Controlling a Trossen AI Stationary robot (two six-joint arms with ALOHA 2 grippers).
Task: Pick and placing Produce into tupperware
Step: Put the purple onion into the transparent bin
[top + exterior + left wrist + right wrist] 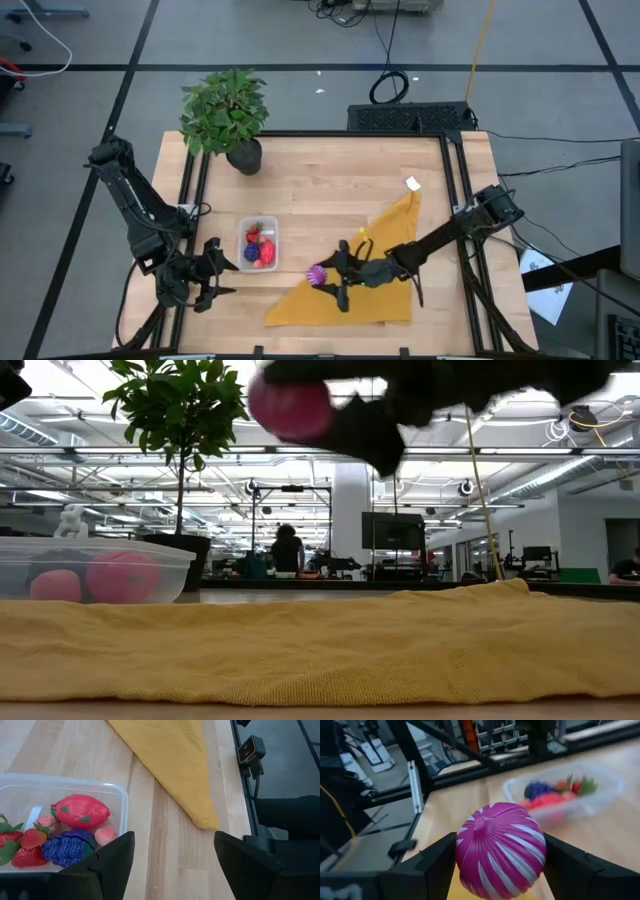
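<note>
Now the right pincer (322, 281) holds a magenta ball (500, 851) above the cloth (375, 300), at three o'clock from the tupperware (258, 243); the left pincer (222, 277) waits wide open.

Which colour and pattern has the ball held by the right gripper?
The ball is magenta with white stripes running from its top; the right wrist view shows it best.

Bright overhead light, blurred close foreground.

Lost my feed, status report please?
Right gripper shut on magenta white-striped ball, lifted above mustard-yellow cloth. Left gripper open, waiting beside clear plastic tupperware. Nothing in the way.
</note>
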